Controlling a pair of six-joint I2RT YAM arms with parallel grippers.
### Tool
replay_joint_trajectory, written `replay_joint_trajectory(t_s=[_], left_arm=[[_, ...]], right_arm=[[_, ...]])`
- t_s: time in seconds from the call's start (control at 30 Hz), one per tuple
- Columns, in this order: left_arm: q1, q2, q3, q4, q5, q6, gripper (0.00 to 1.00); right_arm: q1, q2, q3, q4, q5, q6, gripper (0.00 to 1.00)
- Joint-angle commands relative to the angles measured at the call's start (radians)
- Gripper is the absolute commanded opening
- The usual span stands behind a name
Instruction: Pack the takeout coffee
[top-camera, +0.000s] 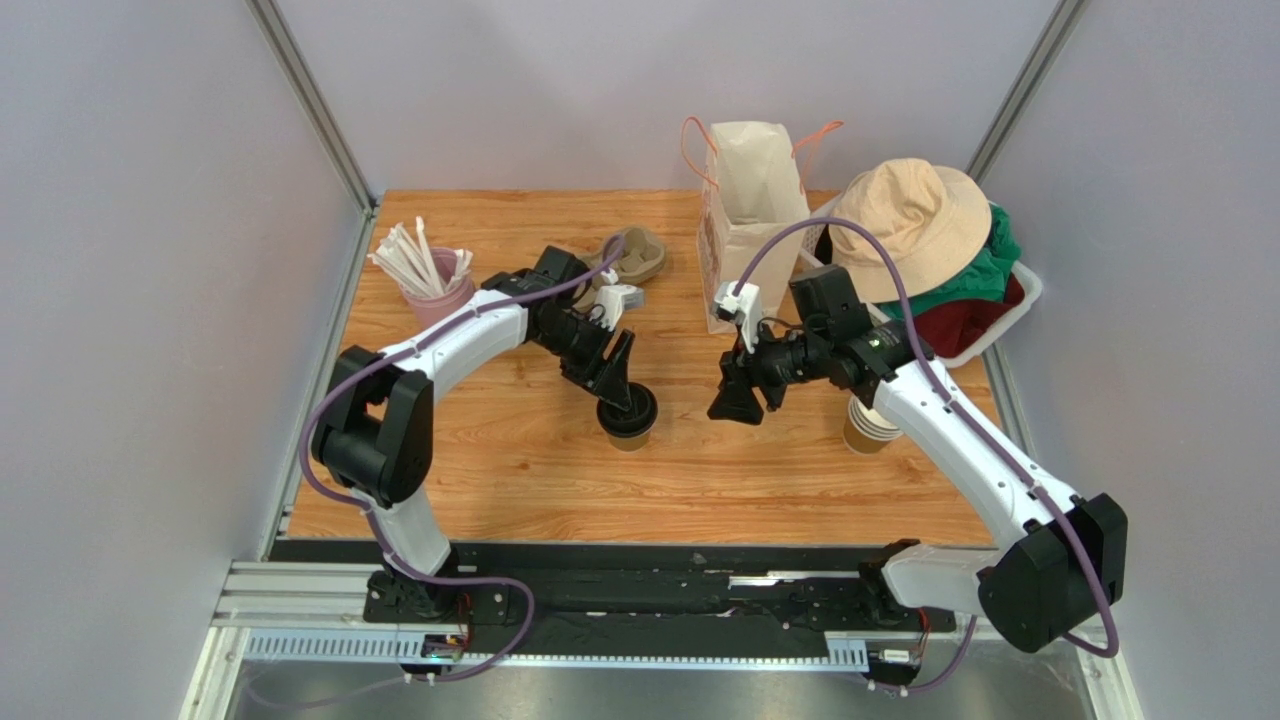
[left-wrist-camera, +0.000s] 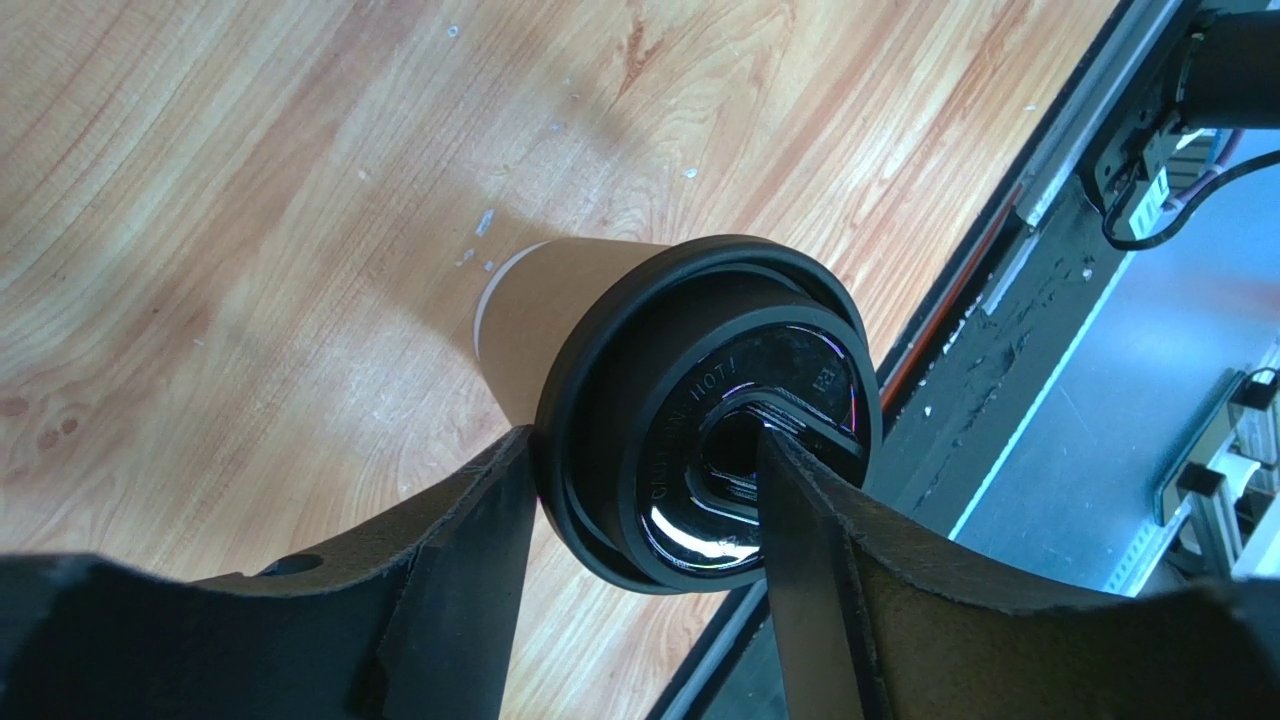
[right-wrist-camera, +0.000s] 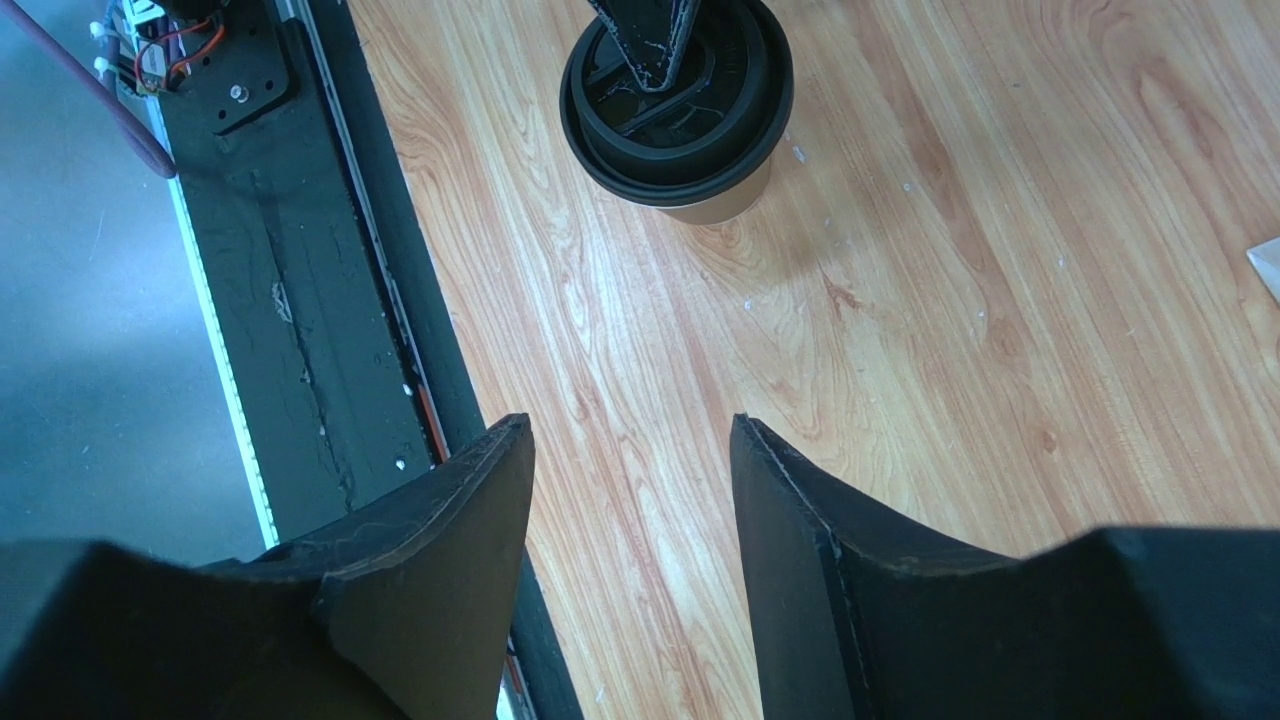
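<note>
Right now you are looking at the takeout coffee (top-camera: 630, 422) standing upright on the wooden surface (top-camera: 496, 465), near the middle and a little toward the near edge, with its black lid (left-wrist-camera: 706, 405) on. Your left end effector (top-camera: 625, 399) is reaching down onto it. One finger (left-wrist-camera: 451, 555) is touching the outside of the lid's rim while the other (left-wrist-camera: 842, 570) is lying across the lid's top. Part of the lid is therefore sitting between the jaws, but they are not clamping it yet. Your right end effector (top-camera: 735, 402) is hovering just to the right of the cup, apart from it and released, with only bare wood showing between its fingers (right-wrist-camera: 436, 555). Behind it a paper bag (top-camera: 751, 188) is standing at the far edge, and a stack of brown cups (top-camera: 869, 426) is sitting under the right arm.
</note>
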Motion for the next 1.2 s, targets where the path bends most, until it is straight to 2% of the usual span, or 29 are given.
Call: replay_joint_trajectory(t_s=[0.0,0.33,0.63,0.87,1.17], left_arm=[[-0.021,0.021,-0.018,0.02,-0.112,0.02,0.62],[-0.038,0.034,-0.052,0.04,-0.197,0.014,0.6],[-0.067,0.072,-0.041,0.036,-0.313,0.011,0.56],[-0.084,0.086,-0.031,0.033,-0.349,0.009,0.56],[-0.084,0.083,-0.029,0.022,-0.352,0.028,0.56]], right_arm=[[-0.002,0.028,-0.022,0.087,-0.033,0.067,0.54],[-0.002,0.227,0.002,0.163,-0.085,0.233,0.52],[-0.003,0.428,0.067,0.193,-0.191,0.317,0.45],[-0.003,0.502,0.088,0.273,-0.266,0.423,0.45],[-0.002,0.546,0.071,0.353,-0.247,0.487,0.42]])
